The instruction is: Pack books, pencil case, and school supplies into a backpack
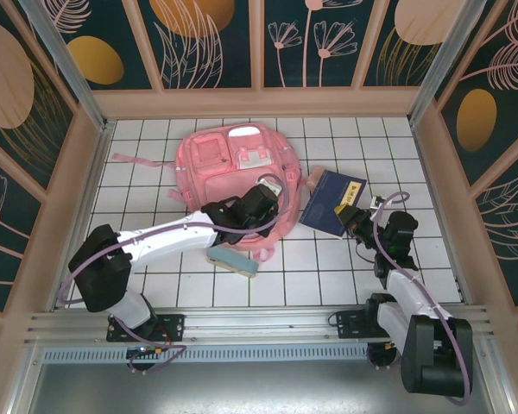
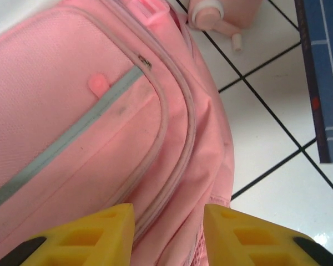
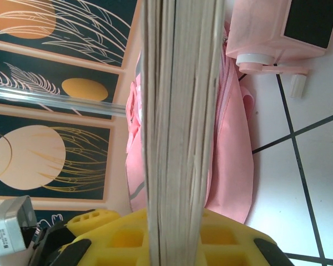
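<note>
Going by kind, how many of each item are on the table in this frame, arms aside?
backpack: 1
pencil case: 1
small pink supply item: 1
books: 1 navy cover seen; the right wrist view shows a thicker stack of page edges, number unclear
Total: at least 4

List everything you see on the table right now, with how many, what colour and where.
backpack: one, pink, lying flat mid-table.
books: count unclear, navy top cover with yellow label, right of the backpack.
pencil case: one, pale teal, just nearside of the backpack.
school supplies: one small pink item, on the tiles by the backpack.
table: one, white tiles with dark grid.
left gripper: yellow fingers, open, over the backpack.
right gripper: yellow fingers, shut on the books.
</note>
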You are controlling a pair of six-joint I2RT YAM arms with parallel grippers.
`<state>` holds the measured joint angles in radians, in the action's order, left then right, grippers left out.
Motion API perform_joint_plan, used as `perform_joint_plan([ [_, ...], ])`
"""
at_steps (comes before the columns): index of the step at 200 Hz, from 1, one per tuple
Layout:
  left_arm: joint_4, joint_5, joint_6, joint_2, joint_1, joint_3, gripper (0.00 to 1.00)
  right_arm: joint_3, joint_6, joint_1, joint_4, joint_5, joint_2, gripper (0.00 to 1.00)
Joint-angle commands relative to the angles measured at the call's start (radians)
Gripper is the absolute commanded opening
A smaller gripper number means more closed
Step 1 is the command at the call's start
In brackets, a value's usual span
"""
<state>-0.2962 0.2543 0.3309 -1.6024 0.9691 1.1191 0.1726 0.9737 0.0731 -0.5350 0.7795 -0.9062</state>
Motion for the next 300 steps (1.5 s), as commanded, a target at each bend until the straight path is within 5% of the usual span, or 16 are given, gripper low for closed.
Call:
perform_joint_plan([
  [1, -0.042, -0.025, 0.015, -0.046, 0.002, -0.027, 0.38, -0.004, -0.011, 0.005, -0.077, 0.028, 0.0, 0.0],
  [101, -0.081, 0.082, -0.006, -0.205, 0.003, -0.002, 0.33, -0.004, -0.006, 0.004, -0.077, 0.033, 0.004, 0.0],
  [139, -0.089, 0.116, -0.01, -0.195, 0.003, 0.001, 0.41, -0.004, -0.006, 0.002, -0.08, 0.032, 0.001, 0.0],
  [159, -0.089, 0.133, -0.011, -0.201, 0.003, 0.002, 0.32, -0.005, -0.004, 0.0, -0.08, 0.032, 0.002, 0.0],
  [178, -0.09, 0.151, -0.003, -0.199, 0.002, 0.005, 0.0, -0.006, -0.004, -0.001, -0.079, 0.033, 0.004, 0.0],
  [300, -0.094, 0.219, 0.022, 0.027, 0.002, 0.08, 0.0, -0.006, -0.001, -0.045, -0.086, 0.034, 0.006, 0.0],
])
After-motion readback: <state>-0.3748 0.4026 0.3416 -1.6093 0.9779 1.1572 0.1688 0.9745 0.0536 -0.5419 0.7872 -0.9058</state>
